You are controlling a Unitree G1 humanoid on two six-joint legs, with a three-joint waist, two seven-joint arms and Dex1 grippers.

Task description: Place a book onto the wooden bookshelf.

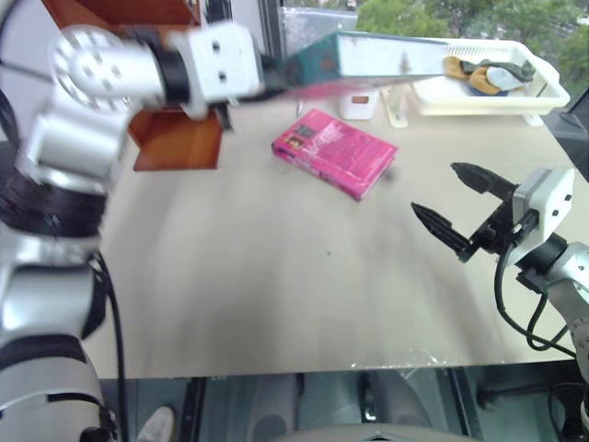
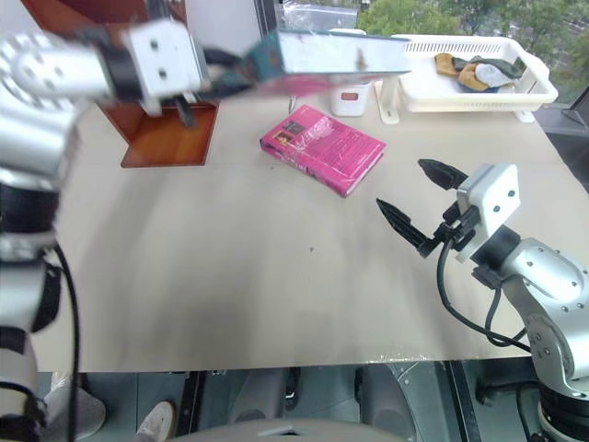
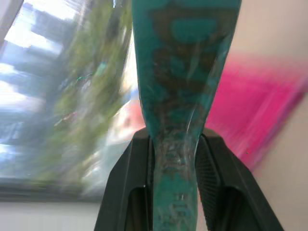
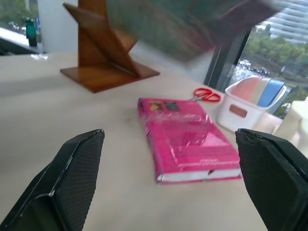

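Gripping teal book (image 1: 386,57), lettering unreadable

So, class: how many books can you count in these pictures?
2. The teal book is held in the air in the left gripper's fingers; the pink book lies flat on the table.

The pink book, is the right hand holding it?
No, the pink book lies flat on the table, and the right hand hangs open apart from it.

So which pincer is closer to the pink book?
Probably the right pincer, open to the right of the pink book, raised above the table. The left pincer is raised above it, clamped on the teal book.
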